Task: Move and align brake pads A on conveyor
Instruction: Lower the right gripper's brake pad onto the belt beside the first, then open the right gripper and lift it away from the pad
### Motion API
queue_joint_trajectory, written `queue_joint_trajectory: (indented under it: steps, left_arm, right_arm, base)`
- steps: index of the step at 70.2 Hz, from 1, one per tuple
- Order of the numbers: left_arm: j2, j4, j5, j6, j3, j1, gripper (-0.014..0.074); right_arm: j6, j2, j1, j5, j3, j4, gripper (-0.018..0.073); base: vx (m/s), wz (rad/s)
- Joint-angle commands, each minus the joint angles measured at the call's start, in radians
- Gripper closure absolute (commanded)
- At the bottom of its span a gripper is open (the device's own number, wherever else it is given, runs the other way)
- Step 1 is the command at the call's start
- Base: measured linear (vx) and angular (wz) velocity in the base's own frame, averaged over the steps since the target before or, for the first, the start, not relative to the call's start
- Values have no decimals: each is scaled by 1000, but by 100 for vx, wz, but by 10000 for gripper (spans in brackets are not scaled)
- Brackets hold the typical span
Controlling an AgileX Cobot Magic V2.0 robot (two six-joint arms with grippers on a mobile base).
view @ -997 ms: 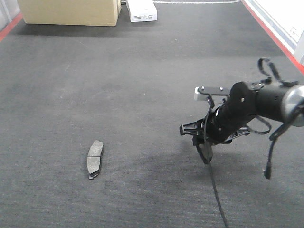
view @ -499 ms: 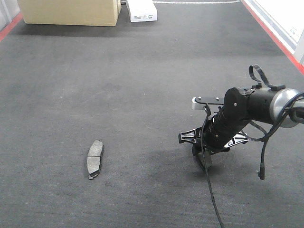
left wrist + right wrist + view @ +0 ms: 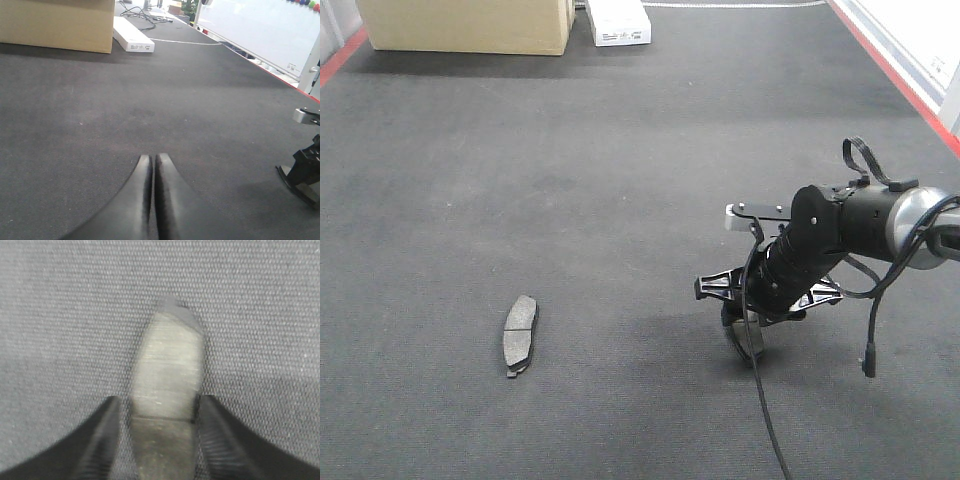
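Observation:
One brake pad lies flat on the dark conveyor at the lower left, with no gripper near it. A second brake pad lies lengthwise on the belt between my right gripper's fingers. My right gripper points down at the belt on the right. Its jaws stand open, with a thin strip of belt showing on each side of the pad. My left gripper hovers high over bare belt, shut on nothing; it does not show in the front view.
A cardboard box and a white box stand at the far end of the belt. A red border runs along the right side. My right arm's cable trails toward the near edge.
My right gripper came down with its pad until the pad reached the belt, then its jaws parted slightly. The pad at the lower left has not moved.

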Motion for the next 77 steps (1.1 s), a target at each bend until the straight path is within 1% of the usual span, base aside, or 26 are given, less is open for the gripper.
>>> queue_joint_trajectory:
  steps: [1, 14, 23, 30, 37, 45, 52, 66, 77]
  left_arm:
    - [12, 13, -71, -1, -26, -7, 603]
    - [12, 13, -71, -1, -26, -7, 603]
    - [12, 13, -71, -1, -26, -7, 603]
    - [12, 13, -71, -1, -26, -7, 603]
    - [12, 13, -71, -1, -26, -7, 603]
    - [12, 13, -71, -1, -26, -7, 603]
    - [12, 13, -71, -1, -26, -7, 603]
    - [12, 13, -71, -1, -26, -7, 603]
    - [12, 13, -71, -1, -26, -7, 603]
  right_arm:
    - [2, -64, -4, -26, -28, 3, 143]
    - [-1, -143, -5, -16, -28, 1, 143]
    - [-62, -229, -5, 7, -28, -4, 166]
    - [-104, -314, -4, 20, -6, -9, 215]
    - [-137, -419, -4, -44, 82, -25, 310]
    - [-141, -556, -4, -123, 215, -34, 468]
    - [-143, -678, -4, -160, 308, -52, 575]
    - [-168, -949, -4, -227, 471, -79, 567]
    - [-227, -1167, -4, -291, 601, -81, 566]
  base:
    - [0, 0]
    - [0, 0]
    - [0, 0]
    - [0, 0]
    - [0, 0]
    - [0, 0]
    - [0, 0]
    - [0, 0]
    - [0, 0]
